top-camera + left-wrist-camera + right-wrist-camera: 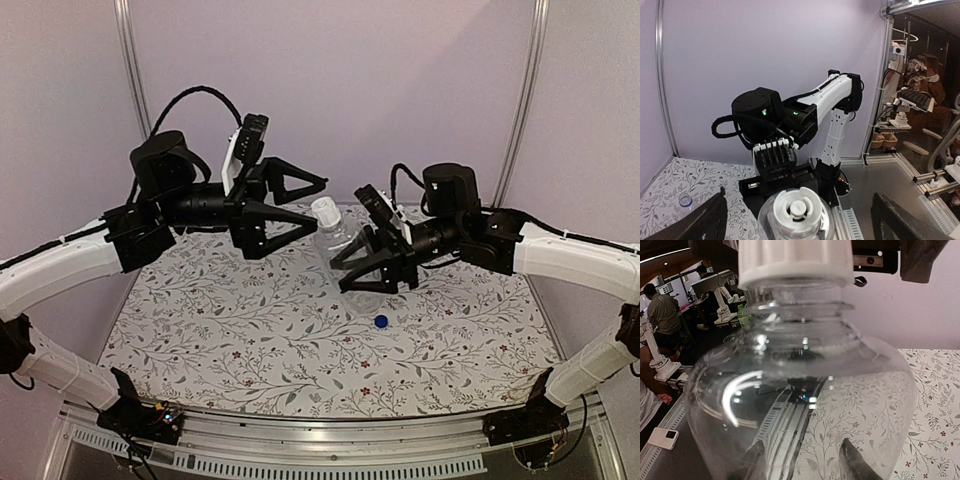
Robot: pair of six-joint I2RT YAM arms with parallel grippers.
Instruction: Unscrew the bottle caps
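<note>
A plain clear bottle point(342, 250) hangs tilted above the table, with my right gripper point(366, 272) shut on its body. Its white cap point(324, 210) points toward my left gripper point(320, 203), which stands open with one finger on each side of the cap and touches nothing. In the left wrist view the white cap point(795, 210) faces the camera between the wide-spread fingers point(705, 220). The right wrist view is filled by the bottle point(800, 390), the cap point(795, 262) on top, and my right gripper point(800, 465) shows through the plastic. A blue cap point(381, 321) lies loose on the table.
The floral table mat point(250, 330) spreads under both arms. A small clear round thing with a blue ring point(685, 201) stands on the mat in the left wrist view. Lilac walls close the back and sides, and a metal rail point(330, 440) runs along the near edge.
</note>
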